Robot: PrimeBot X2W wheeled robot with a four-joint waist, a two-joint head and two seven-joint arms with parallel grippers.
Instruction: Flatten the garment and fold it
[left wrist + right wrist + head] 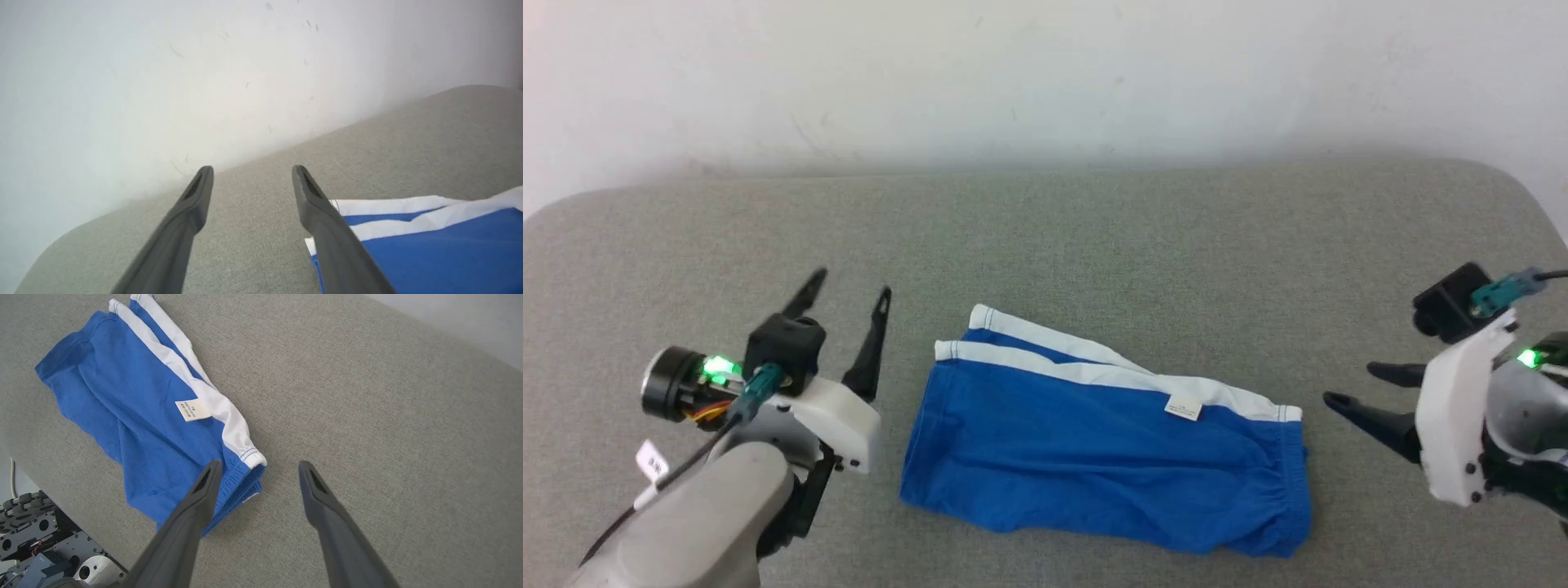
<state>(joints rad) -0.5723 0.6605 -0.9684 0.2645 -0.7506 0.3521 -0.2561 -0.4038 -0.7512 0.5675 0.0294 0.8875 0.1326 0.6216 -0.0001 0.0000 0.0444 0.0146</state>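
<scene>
Left gripper (pixel 849 284), right gripper (pixel 1349 384) hovering wide, empty | garment (pixel 1094 441) lying half-folded between | next: likely pinching one end, folding across

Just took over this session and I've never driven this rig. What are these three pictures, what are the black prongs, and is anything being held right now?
You are looking through a two-armed robot's cameras. The head view looks down from its head: the left claw is at lower left, the right claw at the right edge. Each wrist view looks along one claw's two dark fingers, which rise from the bottom. Between the claws, blue shorts with white stripes and a small white label lie on a grey cushioned surface against a pale wall. Both claws are open and hold nothing; neither touches the shorts.
</scene>
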